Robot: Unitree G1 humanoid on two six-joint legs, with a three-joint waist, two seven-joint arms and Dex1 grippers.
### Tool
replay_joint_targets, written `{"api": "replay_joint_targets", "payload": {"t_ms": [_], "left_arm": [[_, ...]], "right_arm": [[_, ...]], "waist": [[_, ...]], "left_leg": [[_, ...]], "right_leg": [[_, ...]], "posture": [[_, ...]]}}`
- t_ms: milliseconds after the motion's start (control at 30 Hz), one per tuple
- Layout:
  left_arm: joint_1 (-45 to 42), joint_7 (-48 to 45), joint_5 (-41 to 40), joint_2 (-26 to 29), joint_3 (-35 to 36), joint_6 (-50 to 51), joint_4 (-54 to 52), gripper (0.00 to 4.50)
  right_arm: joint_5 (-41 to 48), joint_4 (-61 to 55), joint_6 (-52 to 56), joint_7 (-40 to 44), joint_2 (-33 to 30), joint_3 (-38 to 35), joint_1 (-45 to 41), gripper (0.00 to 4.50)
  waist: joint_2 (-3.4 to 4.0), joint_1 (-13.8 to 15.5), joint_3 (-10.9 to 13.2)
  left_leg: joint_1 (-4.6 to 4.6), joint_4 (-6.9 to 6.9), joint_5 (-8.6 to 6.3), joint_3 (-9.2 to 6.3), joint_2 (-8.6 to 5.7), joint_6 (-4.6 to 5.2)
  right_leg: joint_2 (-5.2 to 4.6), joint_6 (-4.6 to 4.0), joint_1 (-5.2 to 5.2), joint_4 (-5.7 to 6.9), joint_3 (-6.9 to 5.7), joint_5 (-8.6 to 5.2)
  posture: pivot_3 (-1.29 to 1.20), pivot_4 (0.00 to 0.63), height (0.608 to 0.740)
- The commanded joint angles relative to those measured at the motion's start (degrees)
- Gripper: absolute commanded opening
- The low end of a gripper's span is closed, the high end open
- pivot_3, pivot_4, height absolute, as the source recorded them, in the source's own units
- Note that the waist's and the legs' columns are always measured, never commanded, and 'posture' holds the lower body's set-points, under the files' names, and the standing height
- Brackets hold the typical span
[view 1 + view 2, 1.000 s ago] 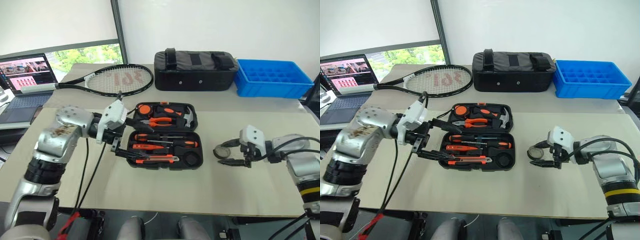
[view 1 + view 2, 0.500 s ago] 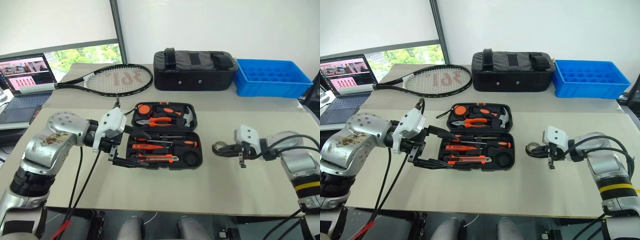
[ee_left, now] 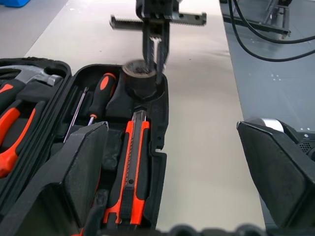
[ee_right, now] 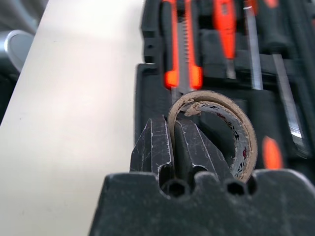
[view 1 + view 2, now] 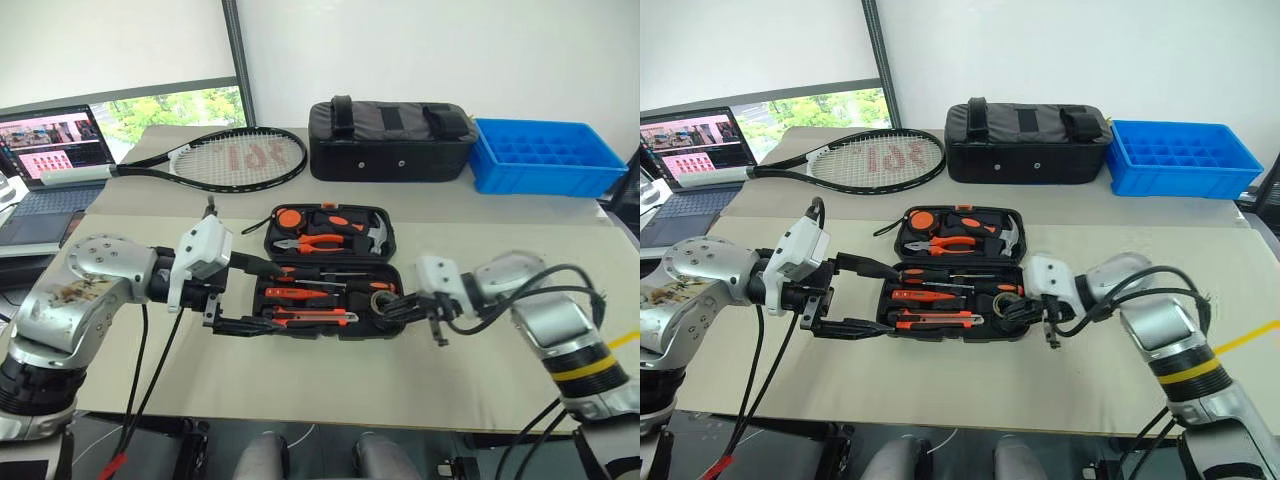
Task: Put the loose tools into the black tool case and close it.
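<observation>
Right gripper [image 4: 173,147], clamped on the tape roll [image 4: 216,130], holds it over the black tool case [image 5: 330,268]'s round recess; next: lower, release; left gripper [image 5: 240,297] spread.

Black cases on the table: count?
2: the open tool case at the table's centre, and the closed fabric bag behind it, beside the blue bin. None looks hidden.

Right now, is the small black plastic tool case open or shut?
Open. The black hard-plastic tool case lies flat with both halves spread on the table, its orange-handled tools showing in the moulded slots.
</observation>
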Motion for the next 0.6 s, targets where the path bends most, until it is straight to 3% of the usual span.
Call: {"api": "replay_joint_targets", "payload": {"t_ms": [33, 333, 367, 467, 600], "left_arm": [[0.3, 0.6, -1.6, 0.9, 2.0, -0.3, -2.2, 4.5], [1.5, 1.6, -1.7, 0.5, 3.1, -2.0, 0.1, 4.5], [1.4, 2.2, -1.8, -0.2, 3.4, -2.4, 1.3, 4.5], [0.5, 6.7, -2.5, -5.2, 5.3, -2.6, 8.6, 4.5], [-2.5, 12.0, 3.4, -9.8, 4.0, -6.8, 20.7, 4.5]], "right_arm": [[0.1, -0.2, -0.8, 0.8, -0.1, -0.2, -2.0, 0.99], [1.7, -0.5, 0.5, 1.4, -2.5, -3.2, -3.6, 3.91], [2.3, 0.1, 1.2, 0.8, -2.5, -4.1, -4.1, 4.44], [3.4, 5.1, 3.0, -3.1, -0.7, -7.3, -6.2, 4.44], [4.0, 15.3, 5.3, -9.8, 3.6, -11.2, -9.7, 4.44]], "waist": [[0.0, 0.0, 0.0], [0.0, -0.1, 0.0], [0.0, -0.1, 0.0], [0.0, -0.1, 0.0], [-0.07, -0.1, 0.0]], "left_leg": [[0.0, 0.0, 0.0, 0.0, 0.0, 0.0], [0.01, -0.02, 0.0, 0.0, 0.01, 0.0], [0.02, -0.02, 0.0, 0.0, 0.02, 0.0], [0.06, -0.01, 0.0, 0.0, 0.01, 0.0], [0.06, 0.0, 0.0, 0.0, 0.01, 0.0]], "right_leg": [[0.0, -0.01, 0.0, 0.0, 0.0, 0.0], [0.0, -0.01, -0.01, 0.01, 0.0, 0.0], [0.01, -0.01, -0.01, 0.01, -0.01, 0.0], [0.0, -0.02, 0.02, 0.02, 0.0, 0.01], [0.01, -0.07, 0.0, 0.05, -0.01, 0.03]], "posture": [[0.0, 0.15, 0.708], [0.0, 0.15, 0.708], [0.0, 0.15, 0.708], [0.0, 0.15, 0.708], [0.0, 0.15, 0.708]]}}
